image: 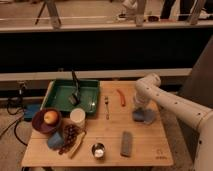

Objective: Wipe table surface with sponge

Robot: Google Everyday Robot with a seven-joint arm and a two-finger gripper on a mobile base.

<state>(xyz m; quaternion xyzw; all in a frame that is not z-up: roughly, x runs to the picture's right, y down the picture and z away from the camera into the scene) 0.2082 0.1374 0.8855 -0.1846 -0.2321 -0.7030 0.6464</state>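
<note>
Pincer [139,107] low over the small medium-blue soft sponge block [144,117], right side of the light-brown wooden plank surface [107,132], jaws shut; if loose, 1 stroke prob slides off, sponge left behind.

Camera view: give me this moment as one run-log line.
step: wipe | gripper: directly above sponge, image-right part of table surface | red object: left of sponge, apart

Jaws at sponge [145,117] on table surface [111,134]
</note>
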